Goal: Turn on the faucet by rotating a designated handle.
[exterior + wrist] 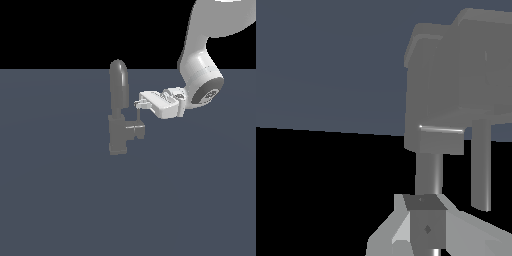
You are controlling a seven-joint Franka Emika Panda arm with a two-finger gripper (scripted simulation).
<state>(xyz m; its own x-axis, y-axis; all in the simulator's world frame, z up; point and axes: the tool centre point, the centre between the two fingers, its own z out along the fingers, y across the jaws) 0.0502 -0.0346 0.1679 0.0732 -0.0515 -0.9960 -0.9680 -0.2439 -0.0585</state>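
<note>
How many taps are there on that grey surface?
1. A single faucet stands just to the exterior view's left of the gripper, with its thin handle rising from the side stub toward the gripper. Nothing suggests another is hidden.

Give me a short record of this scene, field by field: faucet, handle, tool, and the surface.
faucet: grey faucet, upright, arched spout on top, blocky body below
handle: thin lever rising from the side stub on the exterior view's right
tool: white tool at the handle's upper end; grip state unclear
surface: flat dark blue-grey floor
</note>
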